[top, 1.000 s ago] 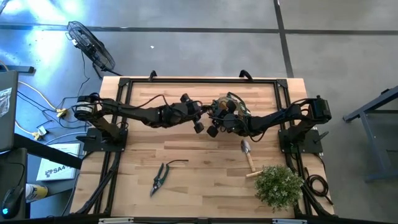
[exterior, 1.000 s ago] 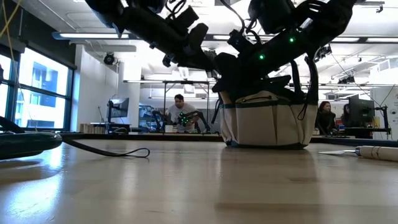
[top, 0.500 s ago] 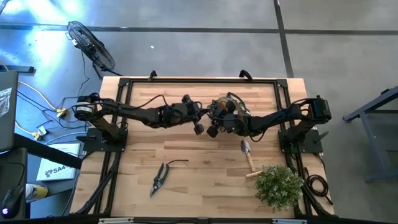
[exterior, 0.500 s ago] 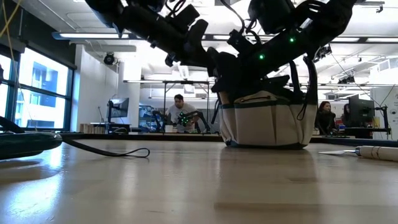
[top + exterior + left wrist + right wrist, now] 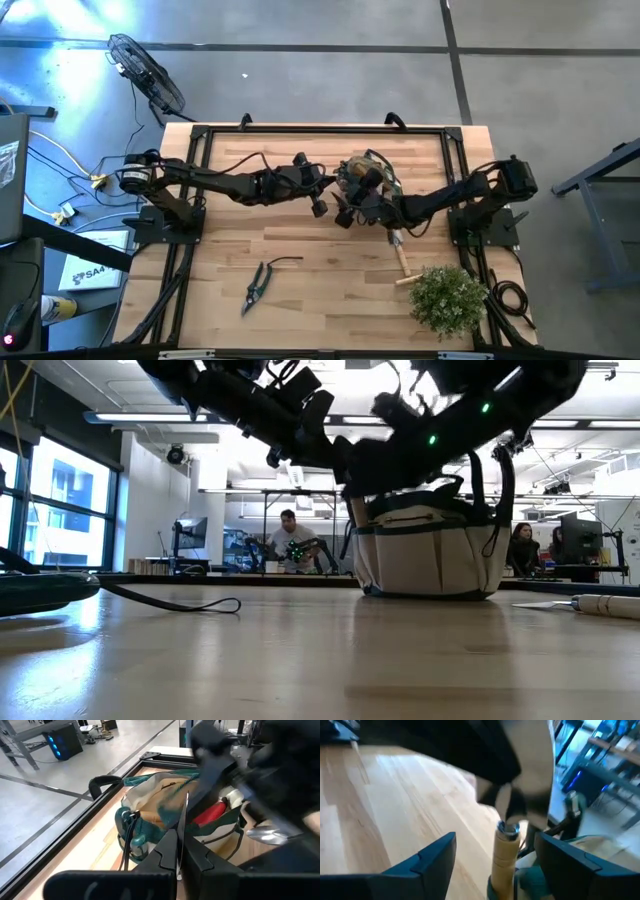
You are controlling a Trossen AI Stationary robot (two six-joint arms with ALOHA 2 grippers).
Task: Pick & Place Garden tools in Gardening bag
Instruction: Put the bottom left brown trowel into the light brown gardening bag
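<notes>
Two arms meet mid-table. Pruning shears [image 5: 256, 285] lie front-left. Left gripper [image 5: 326, 187], fingers pressed together, sits at gardening bag [image 5: 367, 172] rim. Right gripper [image 5: 352, 203] fingers spread either side of a wooden-handled trowel [image 5: 504, 851] standing in the bag. Second trowel [image 5: 399, 248] lies beside the plant [image 5: 448, 298].

Garden tools and the tote on the wooden table

The small round gardening bag [image 5: 428, 555] of olive-tan fabric with dark green trim stands upright near the table's far middle, its mouth open; a red fabric glove [image 5: 210, 813] and a pale wooden tool handle [image 5: 504, 851] show inside it. A metal-bladed trowel with a pale wooden handle [image 5: 400, 251] lies flat on the near-right part of the table. Dark pruning shears [image 5: 255, 287] with a cord loop lie flat at near centre-left, well apart from the bag.
</notes>
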